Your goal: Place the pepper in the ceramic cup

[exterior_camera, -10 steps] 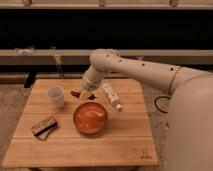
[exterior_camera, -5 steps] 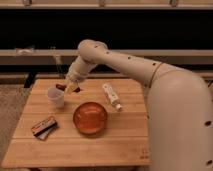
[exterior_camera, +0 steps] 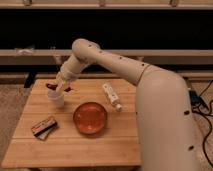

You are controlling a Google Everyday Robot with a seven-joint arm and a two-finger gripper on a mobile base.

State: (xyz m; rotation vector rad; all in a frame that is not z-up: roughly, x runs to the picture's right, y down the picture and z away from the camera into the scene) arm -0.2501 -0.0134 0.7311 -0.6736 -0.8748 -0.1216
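Note:
The white ceramic cup (exterior_camera: 56, 100) stands on the left side of the wooden table (exterior_camera: 75, 150). My gripper (exterior_camera: 59, 89) hangs right over the cup's mouth, at the end of the white arm that reaches in from the right. It is shut on the small dark red pepper (exterior_camera: 51, 86), which sticks out to the left just above the cup's rim. The cup's rim is partly hidden behind the gripper.
An orange-red bowl (exterior_camera: 90, 118) sits in the middle of the table. A white oblong bottle (exterior_camera: 112, 96) lies to its upper right. A brown-and-black block (exterior_camera: 44, 127) lies at the front left. A dark shelf runs behind the table.
My gripper has swung left with the pepper, from above the bowl's far rim to over the cup, and has risen a little.

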